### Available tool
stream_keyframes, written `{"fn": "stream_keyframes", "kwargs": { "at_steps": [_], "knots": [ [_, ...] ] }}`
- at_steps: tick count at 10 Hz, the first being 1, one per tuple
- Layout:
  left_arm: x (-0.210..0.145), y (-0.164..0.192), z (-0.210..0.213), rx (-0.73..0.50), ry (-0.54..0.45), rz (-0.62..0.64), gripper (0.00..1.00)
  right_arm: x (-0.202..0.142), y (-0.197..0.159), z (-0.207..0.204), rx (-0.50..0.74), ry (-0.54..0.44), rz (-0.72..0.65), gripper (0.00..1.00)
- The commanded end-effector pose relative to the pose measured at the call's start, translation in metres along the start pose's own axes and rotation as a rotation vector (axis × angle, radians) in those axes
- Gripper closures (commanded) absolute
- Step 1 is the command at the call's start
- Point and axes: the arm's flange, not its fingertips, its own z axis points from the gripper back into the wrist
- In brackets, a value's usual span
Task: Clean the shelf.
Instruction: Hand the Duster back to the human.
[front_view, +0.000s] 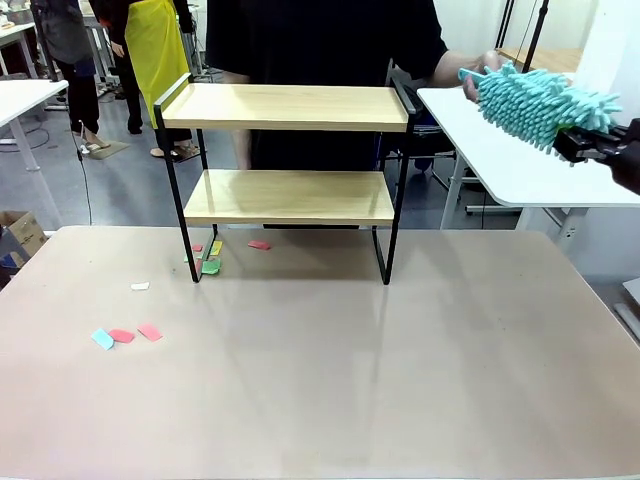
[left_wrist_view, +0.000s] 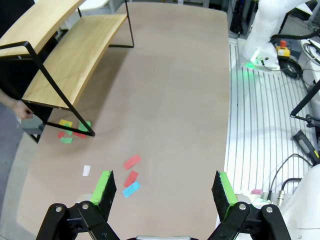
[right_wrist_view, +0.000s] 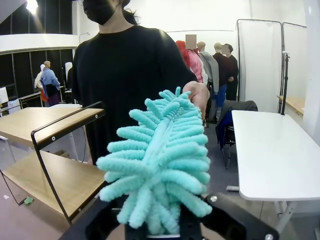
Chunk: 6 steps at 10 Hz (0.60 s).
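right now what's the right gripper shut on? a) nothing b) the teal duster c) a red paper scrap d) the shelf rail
b: the right gripper is closed on the base of the duster, whose far end the person's hand touches.

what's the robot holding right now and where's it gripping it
The right gripper is shut on the teal duster at its base end; the person's hand touches the far tip. The left gripper is open, holding nothing.

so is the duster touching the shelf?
Apart. Front view: the duster, in the right gripper, hangs clear to the right of the shelf.
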Motion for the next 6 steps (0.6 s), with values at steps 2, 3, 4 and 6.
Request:
{"fn": "stream_keyframes", "kwargs": {
  "at_steps": [2, 3, 4, 6],
  "knots": [
    [0.0025, 0.0013, 0.0014, -0.005, -0.022, -0.019, 0.0, 0.0016, 0.0005, -0.0002, -0.002, -0.006, 0.002, 0.85],
    [0.0025, 0.0013, 0.0014, -0.005, -0.022, -0.019, 0.0, 0.0016, 0.0005, -0.0002, -0.002, -0.006, 0.002, 0.85],
    [0.0025, 0.0013, 0.0014, -0.005, -0.022, -0.019, 0.0, 0.0016, 0.0005, -0.0002, -0.002, -0.006, 0.002, 0.85],
    [0.0025, 0.0013, 0.0014, -0.005, -0.022, -0.019, 0.0, 0.0031, -0.0003, 0.0023, 0.008, -0.001, -0.015, 0.3]
  ]
}}
